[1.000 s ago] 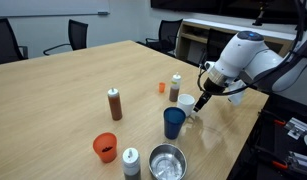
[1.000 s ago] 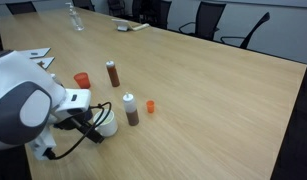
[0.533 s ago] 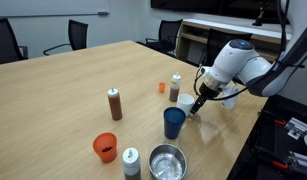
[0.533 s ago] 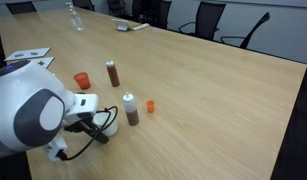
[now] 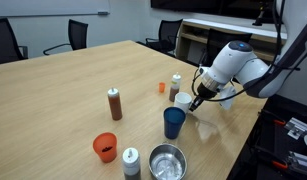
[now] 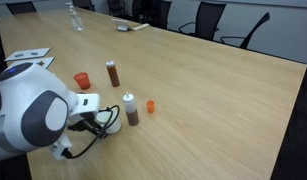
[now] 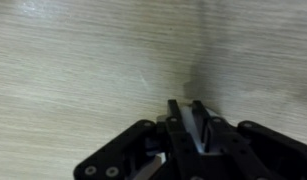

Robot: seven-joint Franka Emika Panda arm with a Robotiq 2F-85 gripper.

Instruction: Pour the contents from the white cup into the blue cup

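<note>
The white cup (image 5: 183, 99) is a squat mug standing near the table's edge, just behind the taller dark blue cup (image 5: 173, 122). My gripper (image 5: 197, 103) reaches down at the mug's side, and its fingers meet the mug there. In the wrist view the gripper (image 7: 186, 104) has its two dark fingers drawn close together on a thin pale strip (image 7: 193, 128), which looks like the mug's handle or rim. In an exterior view the arm's bulk covers the blue cup, and only part of the white cup (image 6: 110, 122) shows.
An orange cup (image 5: 105, 147), a white-capped grey shaker (image 5: 131, 161) and a steel bowl (image 5: 166, 161) stand near the front edge. A brown bottle (image 5: 114, 103), a small white-capped bottle (image 5: 175, 87) and a small orange thing (image 5: 161, 87) stand further in. Chairs ring the table.
The gripper's fingers have closed together at the white cup's side. The arm has sunk slightly toward the mug; the white cup has shifted slightly, the other cups have not moved.
</note>
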